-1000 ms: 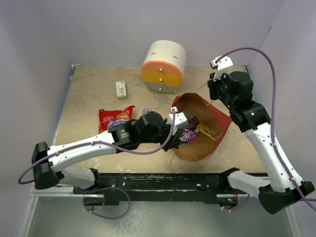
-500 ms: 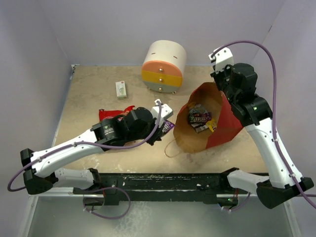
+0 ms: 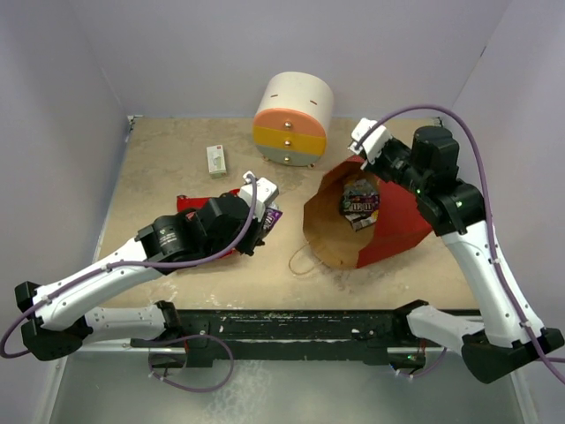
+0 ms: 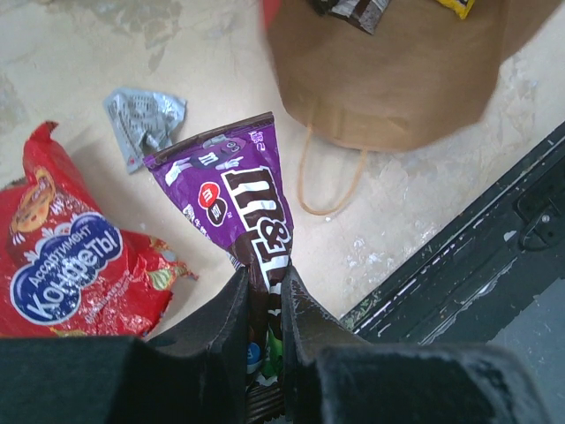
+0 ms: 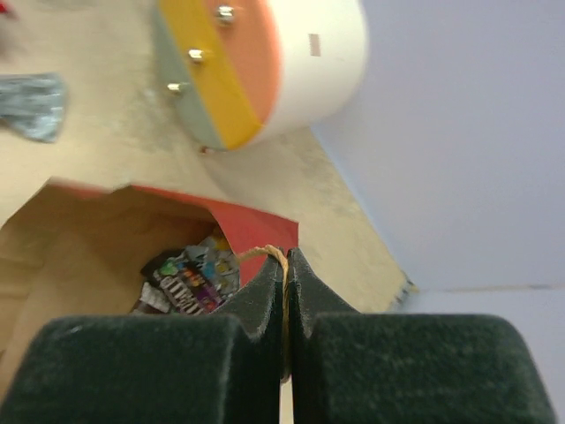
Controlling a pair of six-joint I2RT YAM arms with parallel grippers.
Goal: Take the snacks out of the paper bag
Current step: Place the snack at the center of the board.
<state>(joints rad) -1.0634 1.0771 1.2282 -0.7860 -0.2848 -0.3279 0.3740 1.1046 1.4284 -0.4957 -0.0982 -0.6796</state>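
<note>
Your left pincer [image 4: 266,287] clamps a purple candy wrapper [image 4: 231,194]; your right pincer [image 5: 284,269] clamps the handle [image 5: 261,252] of the paper bag [image 5: 79,252].

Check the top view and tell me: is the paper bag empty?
No, a small pile of candy wrappers lies inside the open mouth of the paper bag.
</note>
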